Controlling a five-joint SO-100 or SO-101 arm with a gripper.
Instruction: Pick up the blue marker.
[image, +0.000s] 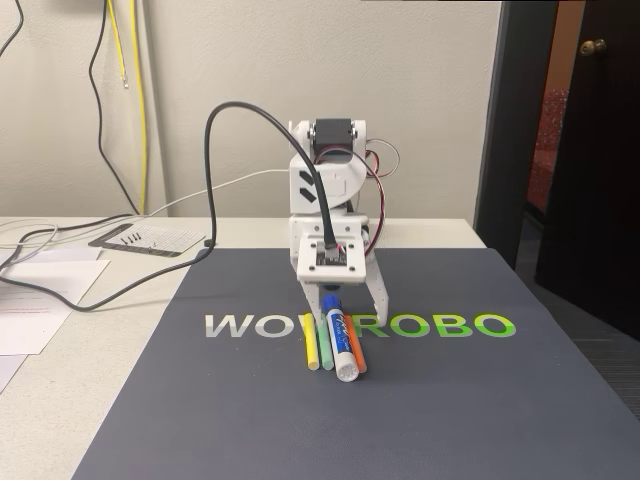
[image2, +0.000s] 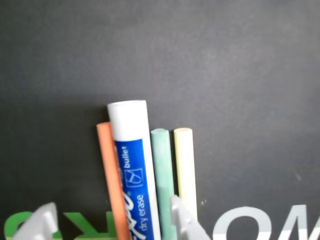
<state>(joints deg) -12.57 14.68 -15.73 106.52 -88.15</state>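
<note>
The blue marker (image: 342, 342) lies on the dark mat, its white barrel end toward the fixed camera and its blue cap up between the fingers. In the wrist view the blue marker (image2: 132, 170) runs up from the bottom edge. A thin orange stick (image2: 112, 180) touches one side of it. A pale green stick (image2: 162, 165) and a yellow stick (image2: 184, 165) lie on the other side. My gripper (image: 343, 308) stands low over the cap end, open. In the wrist view the gripper (image2: 111, 224) straddles the marker and the orange stick; one fingertip (image2: 182, 220) overlaps the green stick.
The grey mat (image: 460, 400) with WOWROBO lettering covers most of the table. Papers (image: 45, 290) and black cables (image: 150, 275) lie at the left. The table edge and a dark doorway (image: 580, 150) are at the right.
</note>
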